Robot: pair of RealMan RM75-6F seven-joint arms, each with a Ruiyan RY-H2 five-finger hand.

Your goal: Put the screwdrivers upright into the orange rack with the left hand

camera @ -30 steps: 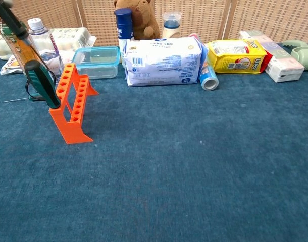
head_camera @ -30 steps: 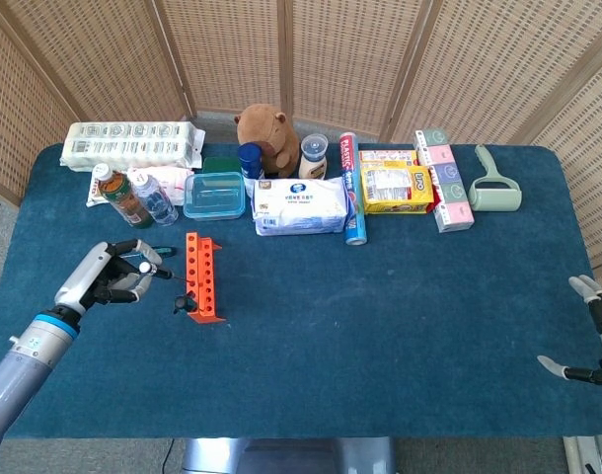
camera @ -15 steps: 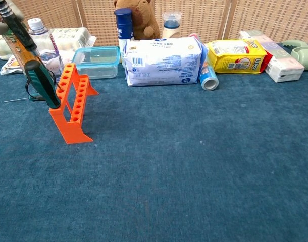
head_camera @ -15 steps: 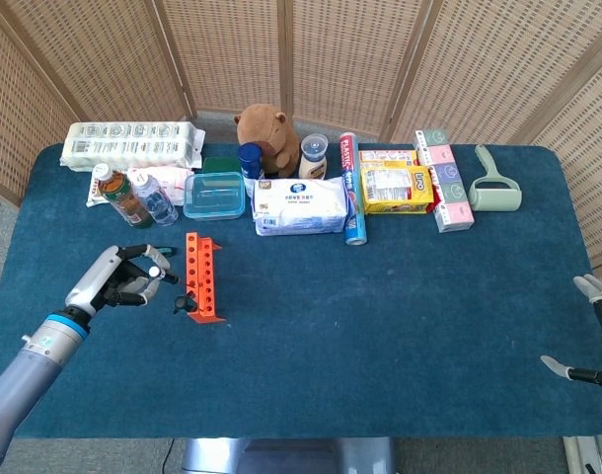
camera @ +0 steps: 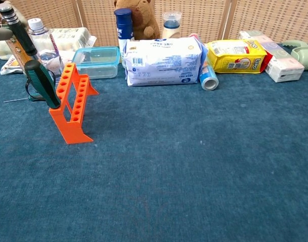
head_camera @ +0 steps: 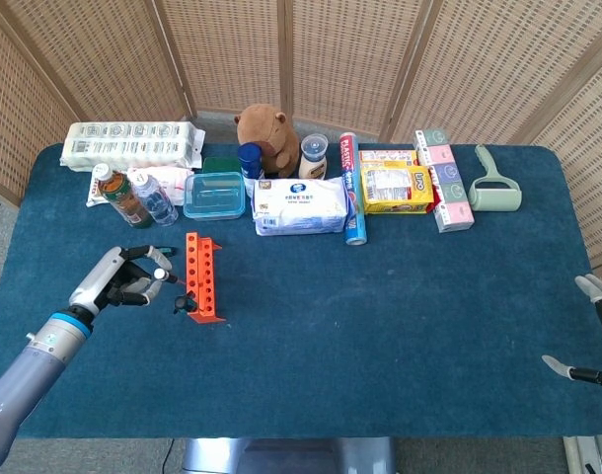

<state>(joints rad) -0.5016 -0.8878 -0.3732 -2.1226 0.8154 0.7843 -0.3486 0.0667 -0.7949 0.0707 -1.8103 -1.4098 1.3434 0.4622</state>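
The orange rack (head_camera: 201,276) stands on the blue table (head_camera: 380,316), and everything else can be placed from it. Just to its left in the head view, the left hand (head_camera: 123,279) hangs above the cloth with its fingers curled round the top of a screwdriver (camera: 35,68); in the chest view that tool leans steeply, its black handle above the dark green one of another screwdriver standing in the rack (camera: 73,103), and its upper end rising up and to the left, where only a grey edge of the hand shows at the corner of the picture. Whether the held tool's lower end touches the rack cannot be told. Left of the rack and flat on the cloth lies a third screwdriver (camera: 25,96), a thin shaft with a dark handle partly hidden behind the one in the rack. Behind the rack sits a clear food box with a blue lid (head_camera: 215,195), and further left behind it two bottles (head_camera: 138,197) and a white egg carton (head_camera: 133,144). Behind and to the right of the rack lie a white pack of wipes (head_camera: 301,205), a brown plush animal (head_camera: 267,136), a yellow packet (head_camera: 397,187) and a pale green lint roller (head_camera: 494,185). Far to the right of the rack, at the table's edge, the right hand (head_camera: 595,331) is only partly in view, its fingers spread apart and holding nothing.
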